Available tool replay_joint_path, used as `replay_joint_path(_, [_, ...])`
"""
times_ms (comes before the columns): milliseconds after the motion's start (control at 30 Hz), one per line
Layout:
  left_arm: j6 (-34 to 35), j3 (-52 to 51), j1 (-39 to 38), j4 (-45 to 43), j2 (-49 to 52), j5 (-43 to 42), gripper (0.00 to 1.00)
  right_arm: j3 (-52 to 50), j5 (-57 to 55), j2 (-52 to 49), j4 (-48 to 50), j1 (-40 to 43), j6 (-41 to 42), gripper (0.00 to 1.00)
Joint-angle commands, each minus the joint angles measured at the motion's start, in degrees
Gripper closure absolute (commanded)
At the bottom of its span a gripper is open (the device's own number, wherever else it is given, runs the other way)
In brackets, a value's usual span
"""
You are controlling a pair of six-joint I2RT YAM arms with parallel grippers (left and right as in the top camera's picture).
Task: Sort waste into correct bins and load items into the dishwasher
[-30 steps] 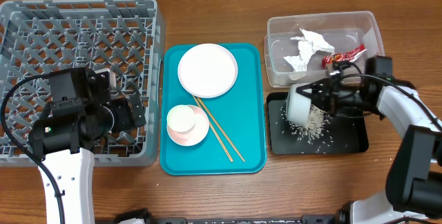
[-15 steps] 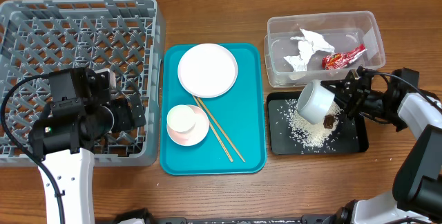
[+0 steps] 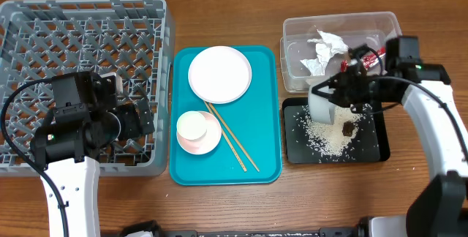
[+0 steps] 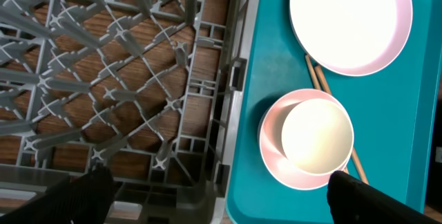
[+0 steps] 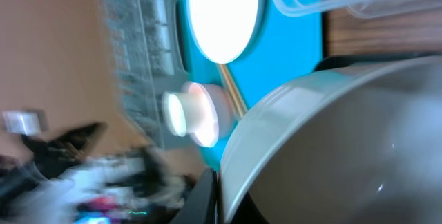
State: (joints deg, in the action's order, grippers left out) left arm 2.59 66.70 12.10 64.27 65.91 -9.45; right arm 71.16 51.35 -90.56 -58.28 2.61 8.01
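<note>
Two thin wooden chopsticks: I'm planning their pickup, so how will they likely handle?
The two thin wooden chopsticks look stiff and light. Being slender and lying flat on the teal plastic tray, they may roll or slip when pinched. Lying close together, one may shift when the other is lifted.

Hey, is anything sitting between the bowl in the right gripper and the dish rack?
Yes: the teal tray, carrying the white plate, pink bowl and chopsticks, lies between the white bowl and the rack. The left gripper hangs over the rack's tray-side edge.

Looks down on grey dish rack (image 4: 207,89) beside teal tray (image 4: 266,58); finds white plate (image 4: 349,20), chopsticks (image 4: 312,75), white cup (image 4: 316,135) sitting in pink bowl (image 4: 273,156).
</note>
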Motion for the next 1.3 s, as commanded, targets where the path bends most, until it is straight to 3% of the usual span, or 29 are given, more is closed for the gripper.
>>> replay_joint_path(0, [-1.1,1.2,0.3,-0.2,0.1,-0.7,0.0,3.5,-16.5,1.2,2.5,-12.2,-1.4,0.96])
replay_joint_path(200, [-1.1,1.2,0.2,-0.2,0.1,-0.7,0.0,3.4,-37.5,-1.0,13.3,-34.3,-1.4,0.96])
replay_joint_path(333, [-0.9,1.2,0.2,-0.1,0.1,-0.7,0.0,3.4,-42.4,-7.0,19.4,-43.1,-1.4,0.96])
replay_joint_path(567, [-0.9,1.2,0.2,0.2,0.1,-0.7,0.0,3.4,-42.3,-16.7,23.2,-44.5,2.4,0.89])
replay_joint_path(667, [-0.9,1.2,0.2,0.2,0.1,-0.7,0.0,3.6,-41.8,-16.8,23.0,-44.5,2.4,0.83])
replay_joint_path(733, [-0.9,1.2,0.2,0.2,0.1,-0.7,0.0,4.5,-40.4,-16.8,21.9,-44.5,2.5,0.73])
replay_joint_path(800, [-0.9,1.2,0.2,0.2,0.1,-0.7,0.0,7.3,-39.7,-16.8,18.9,-44.4,2.5,0.65])
replay_joint_path(967, [-0.9,1.2,0.2,0.2,0.1,-0.7,0.0,19.3,-39.7,-16.8,10.8,-44.9,2.5,0.56])
replay_joint_path(1133, [-0.9,1.2,0.2,0.2,0.1,-0.7,0.0,20.4,-39.7,-16.9,11.2,-48.1,4.3,0.53])
replay_joint_path(1267, [-0.9,1.2,0.2,0.2,0.1,-0.7,0.0,17.7,-43.6,-17.2,13.4,-50.8,10.5,0.53])
